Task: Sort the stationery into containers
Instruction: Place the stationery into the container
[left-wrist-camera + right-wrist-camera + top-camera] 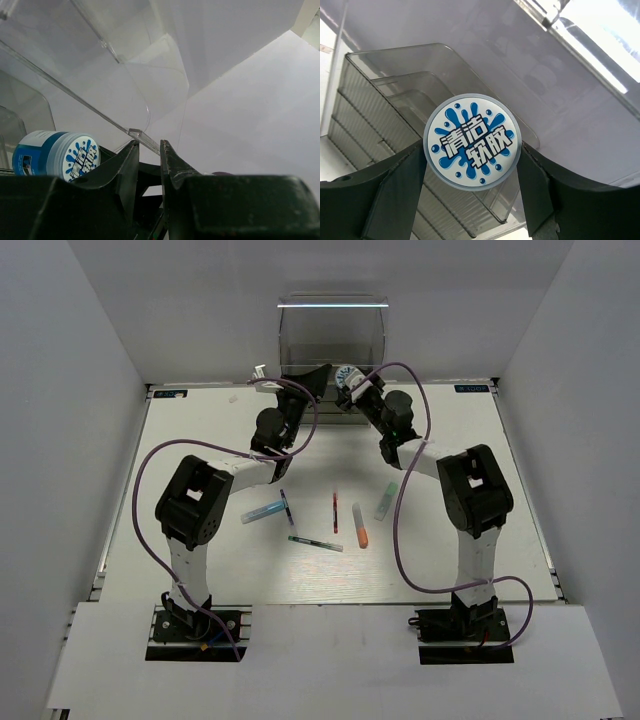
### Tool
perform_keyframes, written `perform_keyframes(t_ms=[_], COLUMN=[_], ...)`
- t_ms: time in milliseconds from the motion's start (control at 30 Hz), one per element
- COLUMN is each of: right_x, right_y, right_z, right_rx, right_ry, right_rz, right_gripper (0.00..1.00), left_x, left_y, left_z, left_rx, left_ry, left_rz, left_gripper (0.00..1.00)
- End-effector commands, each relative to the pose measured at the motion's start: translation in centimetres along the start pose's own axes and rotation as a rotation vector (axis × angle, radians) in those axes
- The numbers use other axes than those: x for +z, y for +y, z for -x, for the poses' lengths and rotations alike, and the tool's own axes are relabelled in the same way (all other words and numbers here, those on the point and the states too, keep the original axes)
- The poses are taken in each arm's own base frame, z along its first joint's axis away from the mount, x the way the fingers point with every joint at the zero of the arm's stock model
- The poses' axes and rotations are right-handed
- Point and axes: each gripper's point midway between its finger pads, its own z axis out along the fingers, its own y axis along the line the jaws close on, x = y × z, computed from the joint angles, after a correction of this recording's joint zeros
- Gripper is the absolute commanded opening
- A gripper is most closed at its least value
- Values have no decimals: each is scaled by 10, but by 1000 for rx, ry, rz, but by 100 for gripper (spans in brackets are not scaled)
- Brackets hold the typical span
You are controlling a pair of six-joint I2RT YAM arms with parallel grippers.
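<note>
Far edge of the worktop (200, 570), middle: holding up the tub of cleaning gel (472, 141), small, round, blue and white, printed face toward the wrist camera, just in front of the clear organiser (330, 332). Clamped by the right gripper (470, 156) across the tub's full width, pads on the curved rim. Probably light and rigid, with a smooth round wall apt to slip or spin. Best pinched across the diameter, as here, and likely to wander if set down on its rim.

Nearly together at the left gripper (149, 143), tips apparently nipping a thin clear lip of the organiser.

Counted near the worktop's middle, between the two arms: three short markers and three thin pens. From left to right: light-blue marker (262, 511), dark pen (287, 508), green pen (315, 542), red pen (335, 512), orange marker (360, 526), pale-green marker (385, 502). All lying flat and apart from the organiser. Likely light, stiff and prone to roll; best taken mid-barrel, across the shaft.

One tub, one organiser, with shallow grey drawers (375, 115) stacked beneath a tall clear compartment.
</note>
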Motion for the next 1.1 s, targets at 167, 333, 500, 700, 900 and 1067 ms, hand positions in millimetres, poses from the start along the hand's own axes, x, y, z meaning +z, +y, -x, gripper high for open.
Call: perform_keyframes(t_ms=[167, 333, 500, 700, 900, 1067], right_x=[11, 20, 29, 33, 25, 18], right_y=[-50, -58, -47, -43, -29, -27], right_z=[54, 43, 22, 9, 5, 6], right_rx=[-97, -102, -95, -91, -50, -27], right_ry=[-185, -157, -110, -85, -61, -52], right_rz=[-174, -218, -183, -155, -82, -58], right_gripper=[0, 0, 0, 0, 36, 70], left_x=[11, 11, 10, 8, 7, 7], left_y=[-57, -57, -54, -50, -46, -46], left_z=[39, 39, 37, 35, 35, 35], left_rx=[-5, -5, -3, -2, -1, -1], left_ry=[-82, -82, -78, -73, -77, -77], left_rz=[-115, -115, -107, -99, -87, -87], left_gripper=[35, 35, 35, 35, 35, 35])
